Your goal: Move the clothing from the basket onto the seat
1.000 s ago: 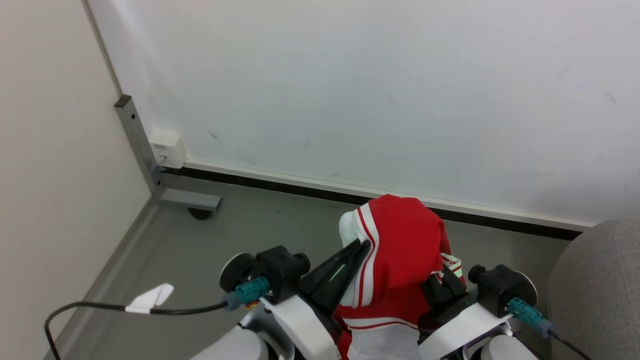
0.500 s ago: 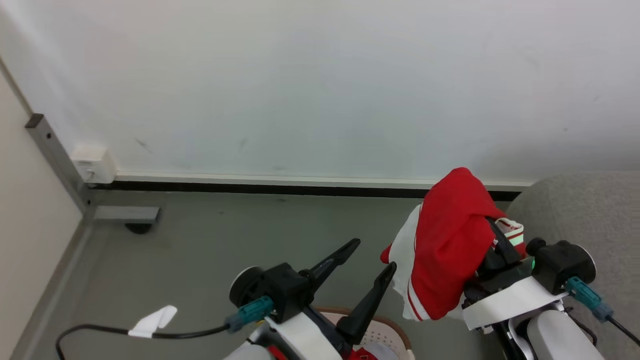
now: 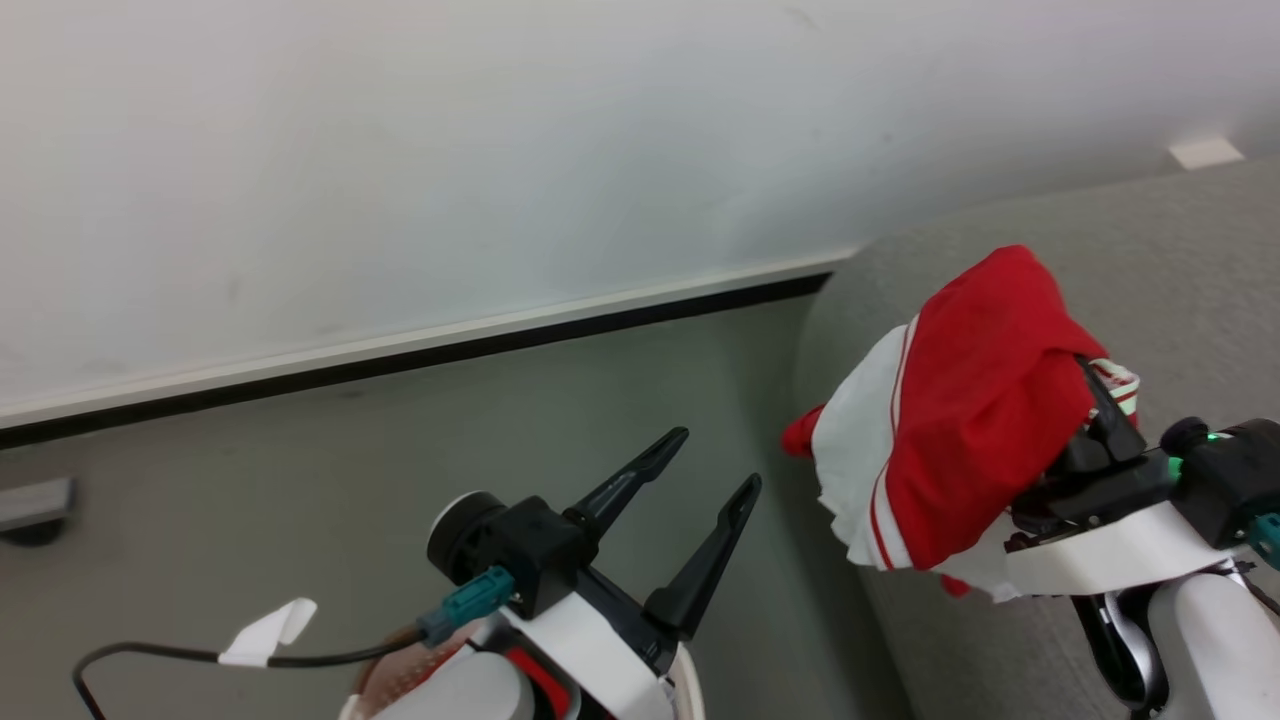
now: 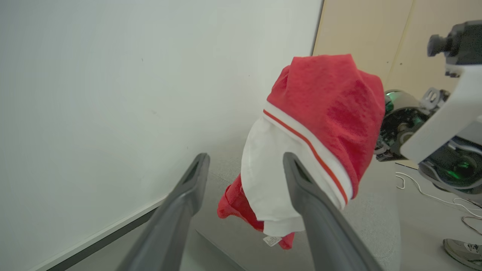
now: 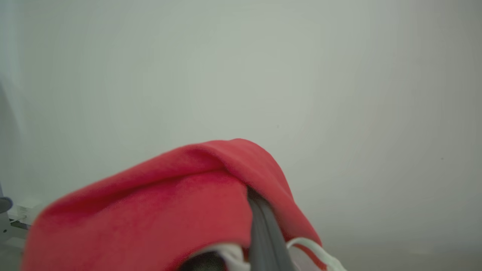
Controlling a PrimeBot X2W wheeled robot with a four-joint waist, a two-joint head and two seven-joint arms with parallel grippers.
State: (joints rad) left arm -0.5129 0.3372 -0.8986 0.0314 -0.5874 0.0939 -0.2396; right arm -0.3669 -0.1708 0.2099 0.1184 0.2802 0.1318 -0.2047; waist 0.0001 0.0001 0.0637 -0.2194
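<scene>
**While the left gripper stands empty, the right holds the red garment over the sofa**

Where the head view's bottom edge cuts off the left arm, a short arc of the basket (image 3: pixel 392 672) shows beneath the forearm, its brown rim and perforated side partly hidden. A black cable (image 3: pixel 150 655) with a white tape tag runs across the floor (image 3: pixel 300 480) to a teal plug on that wrist. Just ahead, the left gripper (image 3: pixel 715 460) is released: its two dark fingers are spread wide with nothing between them, pointing up over bare floor.

To the right and a little farther on, the right gripper (image 3: pixel 1085 385) grasps the clothing (image 3: pixel 980 420). One dark finger lies against the red fabric, and in the right wrist view the cloth bunches on both sides of it. The garment drapes over the fingers in a red hump, with a white panel and red-and-white stripe trim hanging on the side toward the left arm. In the left wrist view its lowest fold and a small white tag dangle in the air above grey upholstery, not resting on it.

Under and beyond the garment lies the seat (image 3: pixel 1150 260), its rounded end next to the floor. Behind everything, a black baseboard strip (image 3: pixel 500 345) runs along the foot of a pale wall (image 3: pixel 450 150).
</scene>
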